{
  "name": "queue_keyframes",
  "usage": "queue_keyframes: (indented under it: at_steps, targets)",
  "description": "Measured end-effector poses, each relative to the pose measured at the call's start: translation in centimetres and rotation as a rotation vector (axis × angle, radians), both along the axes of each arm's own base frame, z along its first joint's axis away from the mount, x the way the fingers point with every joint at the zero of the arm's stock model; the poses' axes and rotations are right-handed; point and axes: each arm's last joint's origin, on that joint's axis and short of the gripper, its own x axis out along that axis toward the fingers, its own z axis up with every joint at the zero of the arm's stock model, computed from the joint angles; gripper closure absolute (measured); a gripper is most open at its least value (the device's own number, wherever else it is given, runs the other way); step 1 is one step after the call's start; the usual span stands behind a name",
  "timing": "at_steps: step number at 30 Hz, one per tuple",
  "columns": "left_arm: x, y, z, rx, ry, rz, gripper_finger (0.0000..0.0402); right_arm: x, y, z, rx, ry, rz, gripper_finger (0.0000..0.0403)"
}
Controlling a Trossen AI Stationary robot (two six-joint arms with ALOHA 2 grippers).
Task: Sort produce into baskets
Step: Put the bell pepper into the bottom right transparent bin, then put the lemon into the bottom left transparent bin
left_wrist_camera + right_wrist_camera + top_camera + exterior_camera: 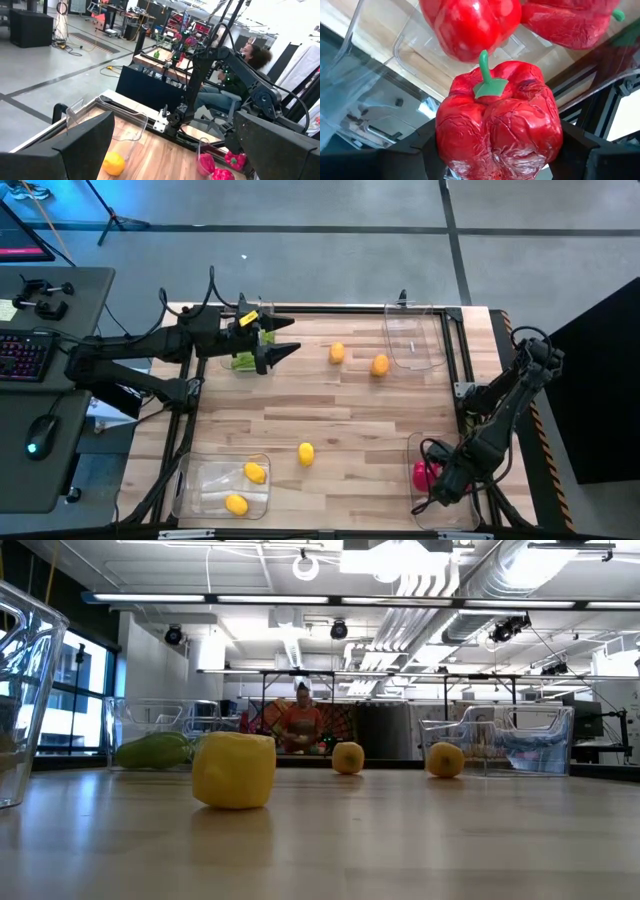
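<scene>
R gripper (495,150) clamped on red pepper (497,125) over near-right basket (425,515) w/ two more peppers. L gripper (278,340) spread wide, empty, above far-left basket (228,362) w/ green produce (243,361)

L arm: reaches in from the left edge along the far side of the tabletop (400,415), forearm about level. L tool (272,340): fingers spread wide, nothing between them. R arm: folded at the right edge, elbow high, wrist angled down toward the near right corner. R tool (432,480): fingers clamped on a red pepper (497,125), stem up.
</scene>
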Motion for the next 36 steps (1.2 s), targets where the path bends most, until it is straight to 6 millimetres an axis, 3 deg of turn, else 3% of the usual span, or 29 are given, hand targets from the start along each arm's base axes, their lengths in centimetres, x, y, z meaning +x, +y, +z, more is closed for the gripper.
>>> queue_keyframes:
  at_steps: [9,17,19,23,27,36]
  targets:
    - [0.0,0.0,0.0,0.008,0.002,0.0,0.0007,0.3,-0.2,0.0,0.017,-0.003,0.014,0.0142]
    - [0.0,0.0,0.0,0.026,0.007,-0.001,0.0007,0.7,-0.4,0.0,0.022,0.008,-0.016,0.0022]
    - [0.0,0.0,0.0,0.026,0.007,-0.001,0.0007,0.7,-0.4,0.1,0.055,0.03,0.008,0.001]
    - [0.0,0.0,0.0,0.027,0.007,-0.001,0.0007,0.6,-0.4,0.5,0.15,0.086,0.088,0.0027]
    - [0.0,0.2,0.0,0.027,0.007,0.006,0.0007,0.3,-0.8,2.5,0.186,0.054,0.101,0.0033]
    - [-0.1,0.8,0.0,0.017,0.002,0.032,0.0007,-0.1,-3.3,6.4,0.069,-0.219,-0.08,0.0033]
